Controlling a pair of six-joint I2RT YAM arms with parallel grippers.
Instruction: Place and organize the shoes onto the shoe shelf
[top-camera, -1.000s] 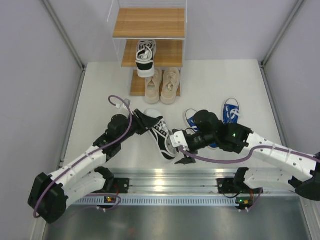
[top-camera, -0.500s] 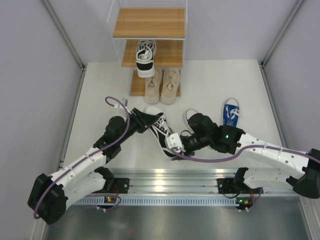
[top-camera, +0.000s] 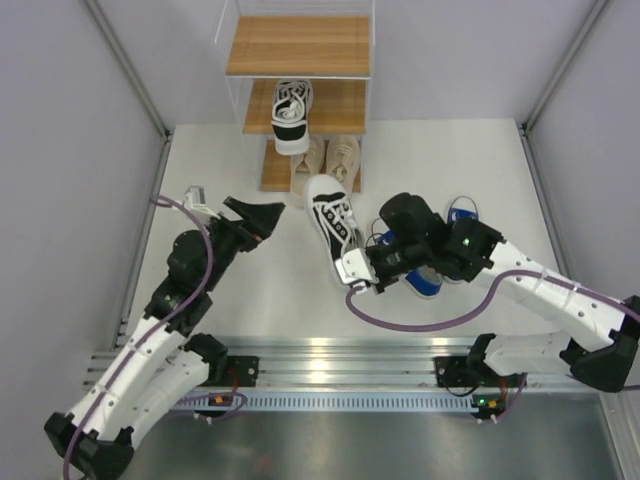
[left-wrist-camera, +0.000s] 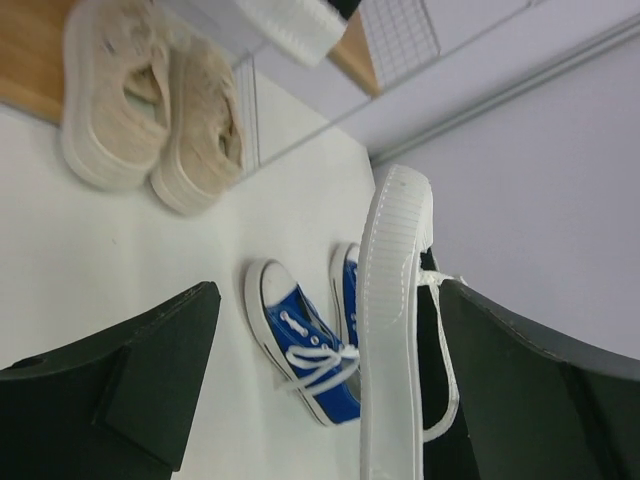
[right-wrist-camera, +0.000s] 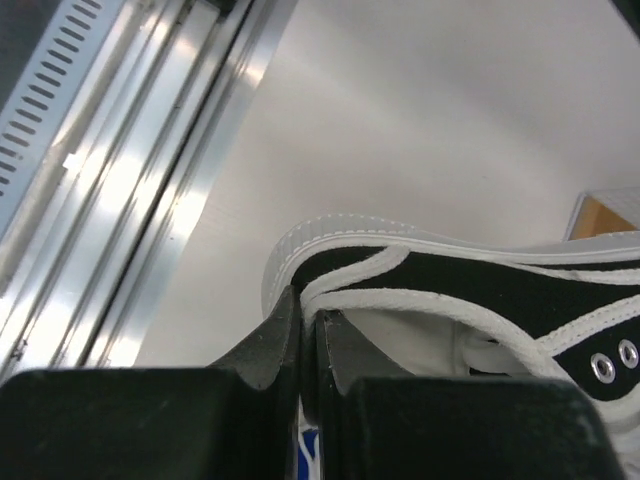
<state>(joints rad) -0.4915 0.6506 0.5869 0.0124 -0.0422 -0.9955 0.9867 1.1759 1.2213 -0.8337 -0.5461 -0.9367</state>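
The right gripper (right-wrist-camera: 303, 305) is pressed shut on the heel collar of a black-and-white sneaker (top-camera: 332, 222), whose rim is pinched between the two fingers. From that grip the sneaker is stretched away from the arm. In the top view its long axis is laid from the heel, at the gripper, up and slightly left to the white toe cap. The toe is pointed toward the shoe shelf (top-camera: 298, 45) and is seen overlapping the near ends of the beige pair (top-camera: 328, 158). The toe is raised off the table (top-camera: 250, 290).

The left gripper (top-camera: 256, 213) is spread wide, just left of the sneaker and apart from it. In its wrist view the white sole is seen on edge between the fingers, close to one of them.

The beige pair is set on the bottom board. A second black-and-white sneaker (top-camera: 291, 115) is set on the middle board, its white end toward the arms. The blue pair (left-wrist-camera: 305, 355) is laid on the table, partly hidden by the right arm in the top view.
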